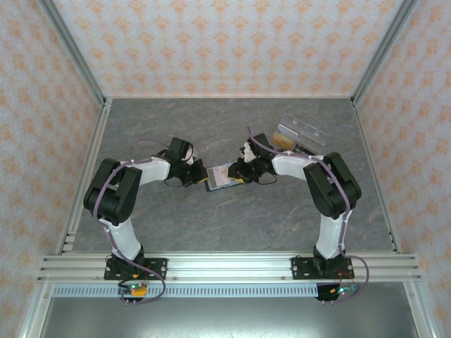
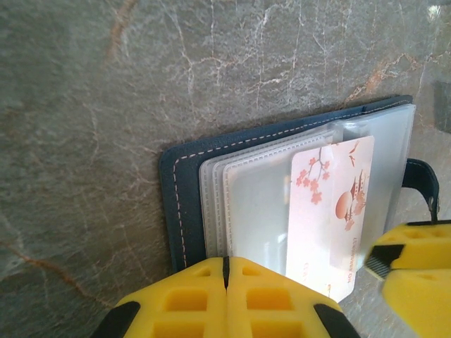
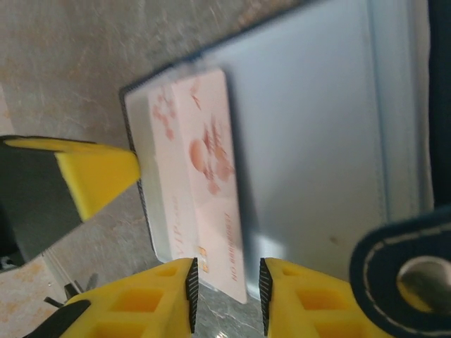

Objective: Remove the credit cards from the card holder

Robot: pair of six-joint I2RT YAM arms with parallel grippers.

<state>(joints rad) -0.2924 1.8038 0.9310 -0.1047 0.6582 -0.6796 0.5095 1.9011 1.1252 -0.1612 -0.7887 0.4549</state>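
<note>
— Edges first. Anything hidden or cut off?
— Plenty. Near edge of the card holder (image 2: 184, 204) lost under the left gripper (image 2: 225, 273), clamped tight, two yellow fingers meeting with nothing seen between them. Cannot tell whether pressing on the holder or merely over it. From above, most of the holder in view, its right end covered by the right gripper.
— And the right gripper (image 3: 225, 285)?
— Jaws parted a little, one end of a credit card (image 3: 204, 176) lying in the gap. Cannot tell if the pads touch it. Far end of that view blurred; snap tab (image 3: 407, 276) cropped at the lower right corner.
— Where exactly, holder and card?
— Lying open on the table (image 1: 282, 218), midway between the two arms. Card poking out of the clear sleeves (image 2: 254, 204), slanted, one end past the holder's edge on the right gripper's side. Any further cards behind the frosted plastic impossible to make out.
— Surface and room?
— Grey stone-pattern top with pale and rust veins. Papered walls (image 1: 211, 42), cream with an orange floral repeat. Bare aluminium rails (image 1: 232, 262) along the near edge. Beyond the right arm, a clear plastic box (image 1: 301, 132), apart from the holder.
— Any writing?
— Pink blossom sprigs and a small round-bodied figure printed on the card. One line of lettering along its long edge, too small and blurred to read.
</note>
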